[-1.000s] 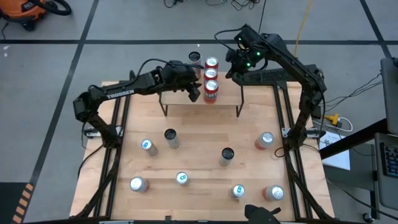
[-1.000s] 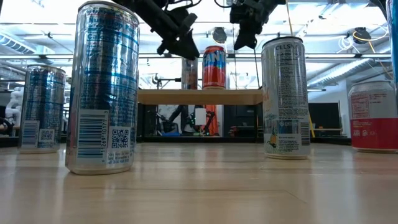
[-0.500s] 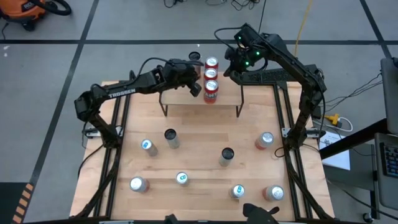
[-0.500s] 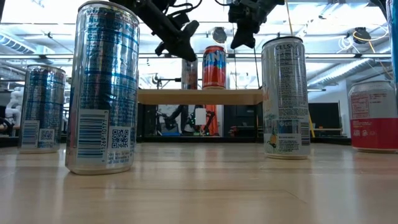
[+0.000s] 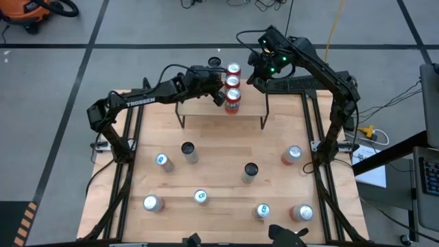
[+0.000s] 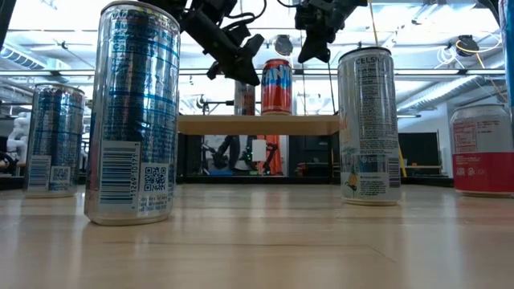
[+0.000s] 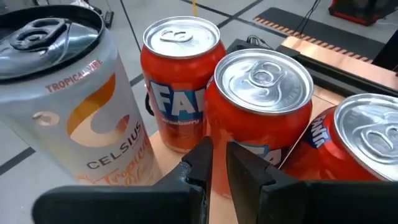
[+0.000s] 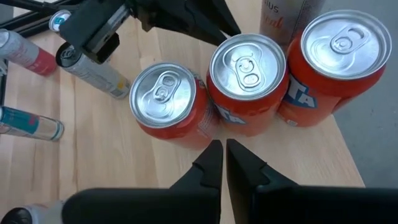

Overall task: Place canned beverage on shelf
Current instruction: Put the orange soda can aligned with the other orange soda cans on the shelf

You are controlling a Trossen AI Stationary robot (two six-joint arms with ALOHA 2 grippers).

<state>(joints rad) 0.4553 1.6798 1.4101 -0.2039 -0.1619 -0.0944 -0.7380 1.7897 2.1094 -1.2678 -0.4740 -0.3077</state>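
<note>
Shelf [image 5: 206, 115] stands at far end of tabletop [image 5: 219, 178], wooden board on thin black legs. Three orange cans in a row on it, near its middle: near can [image 5: 232, 100], mid can [image 5: 232, 81], far can [image 5: 233, 69]. They stand upright, side by side & touching or nearly so. A 4th can, white Celsius [image 7: 74, 106], stands just beside the far orange one in L wrist view, also upright.

L end effector [image 5: 218, 97] hovers over shelf just left of the orange row, at can-top height. Fingers [image 7: 202, 163] nearly pressed together w/ only a thin slit, nothing between them; empty. In low view it hangs tilted above shelf board, just left of the orange can seen there.

R end effector [image 5: 252, 77] hovers above shelf's right-rear part, just right of the row. Fingers clenched tight, nothing held; R wrist view looks down on the three orange can tops.

Rest of tabletop: loose cans stand upright, well apart, e.g. silver-blue can [image 6: 132, 112] close to low cam, Celsius can [image 6: 369, 124] right of it, red can [image 5: 302, 213] at near right corner.
</note>
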